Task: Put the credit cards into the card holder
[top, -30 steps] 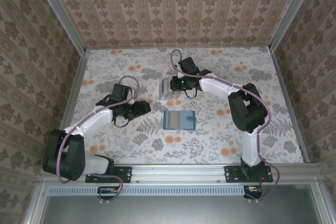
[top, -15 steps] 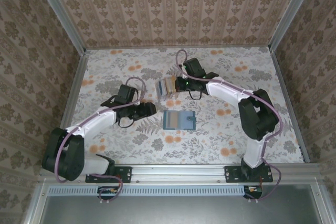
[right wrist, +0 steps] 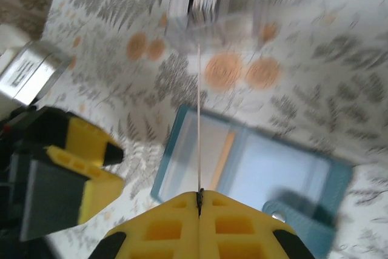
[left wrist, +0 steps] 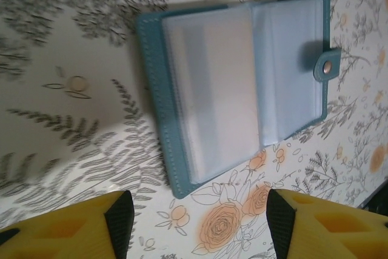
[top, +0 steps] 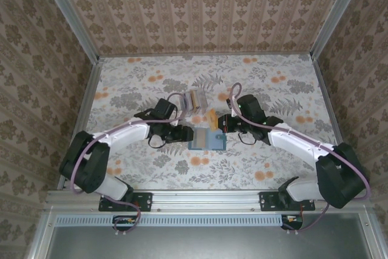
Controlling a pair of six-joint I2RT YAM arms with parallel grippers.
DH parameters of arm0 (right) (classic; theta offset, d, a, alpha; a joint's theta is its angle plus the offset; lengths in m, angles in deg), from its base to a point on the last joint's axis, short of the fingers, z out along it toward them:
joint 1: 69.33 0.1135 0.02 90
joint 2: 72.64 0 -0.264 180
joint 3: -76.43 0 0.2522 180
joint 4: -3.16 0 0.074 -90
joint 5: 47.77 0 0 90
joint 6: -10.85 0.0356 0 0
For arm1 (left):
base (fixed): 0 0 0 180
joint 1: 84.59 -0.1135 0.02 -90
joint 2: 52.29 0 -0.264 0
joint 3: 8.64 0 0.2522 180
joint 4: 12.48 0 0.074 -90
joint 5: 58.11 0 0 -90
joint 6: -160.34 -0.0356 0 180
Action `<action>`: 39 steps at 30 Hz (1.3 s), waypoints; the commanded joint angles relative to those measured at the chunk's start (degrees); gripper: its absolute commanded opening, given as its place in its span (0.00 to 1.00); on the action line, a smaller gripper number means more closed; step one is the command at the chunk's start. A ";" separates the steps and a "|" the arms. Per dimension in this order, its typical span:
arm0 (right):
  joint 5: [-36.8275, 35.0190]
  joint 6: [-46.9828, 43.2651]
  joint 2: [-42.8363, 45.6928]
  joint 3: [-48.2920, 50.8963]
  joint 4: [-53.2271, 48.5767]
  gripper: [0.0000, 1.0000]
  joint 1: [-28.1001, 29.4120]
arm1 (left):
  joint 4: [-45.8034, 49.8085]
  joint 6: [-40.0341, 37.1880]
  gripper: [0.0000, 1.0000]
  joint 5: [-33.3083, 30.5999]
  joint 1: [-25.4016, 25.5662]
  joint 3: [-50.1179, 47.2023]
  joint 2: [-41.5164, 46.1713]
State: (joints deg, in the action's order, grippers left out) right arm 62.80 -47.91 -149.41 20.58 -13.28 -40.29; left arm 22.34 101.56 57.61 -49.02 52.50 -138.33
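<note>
Right gripper pinches a thin pale-edged plastic card; I see it edge-on just over the open teal folding card holder, left gripper open alongside.

The card holder has a matt teal leather-look cover with pale stitching, glossy clear plastic sleeves and a shiny metal snap; the table covering looks matt, smooth.
</note>
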 commanded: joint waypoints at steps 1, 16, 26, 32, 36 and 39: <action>10.10 5.10 -2.46 3.47 6.45 0.00 -0.94 | 1.59 -1.63 0.61 1.32 0.58 2.10 -2.51; 17.05 9.78 -11.68 8.91 14.07 0.00 -4.16 | -1.50 0.65 0.52 0.77 1.78 2.15 -6.49; 14.76 12.62 -9.46 12.82 14.70 0.00 -4.85 | -1.47 0.52 0.36 -0.07 1.74 1.68 -7.26; 14.59 14.16 -10.21 13.60 17.44 0.00 -4.91 | -1.39 0.53 0.36 -1.32 1.78 1.39 -7.12; 13.55 15.41 -11.07 14.56 19.92 0.00 -5.04 | -1.40 0.42 0.36 -1.37 2.11 1.26 -6.96; 13.96 15.96 -11.95 13.81 19.29 0.00 -4.92 | -1.39 0.92 0.36 -1.66 2.11 1.00 -6.44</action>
State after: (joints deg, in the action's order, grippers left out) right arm 78.02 -33.51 -160.03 34.17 5.08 -44.97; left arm 20.73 102.24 56.80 -47.38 53.55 -145.00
